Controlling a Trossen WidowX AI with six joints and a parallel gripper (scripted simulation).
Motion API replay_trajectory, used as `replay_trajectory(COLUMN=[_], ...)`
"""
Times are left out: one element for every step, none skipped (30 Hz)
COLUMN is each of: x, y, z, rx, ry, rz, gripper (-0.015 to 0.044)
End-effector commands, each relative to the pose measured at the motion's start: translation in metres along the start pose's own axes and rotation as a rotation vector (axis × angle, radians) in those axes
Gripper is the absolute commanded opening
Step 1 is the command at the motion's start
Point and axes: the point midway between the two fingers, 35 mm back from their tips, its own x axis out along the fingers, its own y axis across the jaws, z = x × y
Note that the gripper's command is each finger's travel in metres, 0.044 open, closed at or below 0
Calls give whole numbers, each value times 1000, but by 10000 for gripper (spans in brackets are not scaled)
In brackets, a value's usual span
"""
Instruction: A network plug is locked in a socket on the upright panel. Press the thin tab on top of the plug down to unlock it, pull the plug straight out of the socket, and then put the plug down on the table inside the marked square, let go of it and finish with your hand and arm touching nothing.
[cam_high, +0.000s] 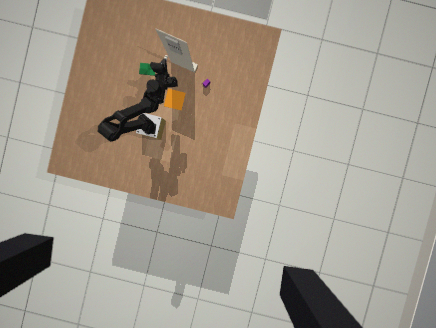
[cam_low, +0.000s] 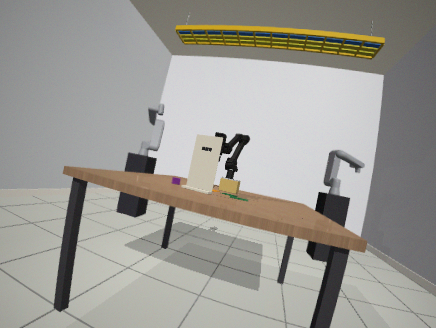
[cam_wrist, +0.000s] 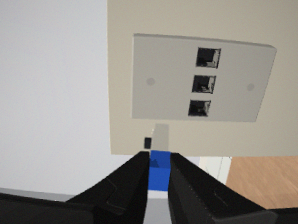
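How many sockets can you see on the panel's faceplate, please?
3, stacked in a column at the faceplate's centre: top, middle, bottom. All look vacant; the pincer holds the plug below them.

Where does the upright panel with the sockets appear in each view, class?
Top: upper centre of the table, the upright panel seen at a slant from above.
Exterior: mid-table, cream slab before the arm.
Wrist: fills the upper half, beyond the pincer.
Shared landmark: the black arm.
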Motion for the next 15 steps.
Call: replay_trajectory(x=[-1,-2,-2,-3,-4,-5,-6,-8,-9,-11,-12,-14,-16,-18,-20], y=[-16,-21,-27,-32,-38,-43,-48,-54,-59,-64,-70,-75,-80,-85,-90], z=[6,8,9,10,11,12,13,14,15,16,17,17,18,18,18], rx=[-12,-14,-15,-17,-19,-20,-22,-23,-25,-26,-27,-29,-30,-31,-32], ry=[-24,-29,-34,-38,-42,-46,-49,-52,-55,-57,-58,-59,-60,-61,-61], rz=[-76,-99,-122,-146,-170,-193,-217,-241,-265,-289,-312,-336,-360,-384,-408], gripper=[0,0,0,0,0,0,0,0,0,0,0,0,0,0,0])
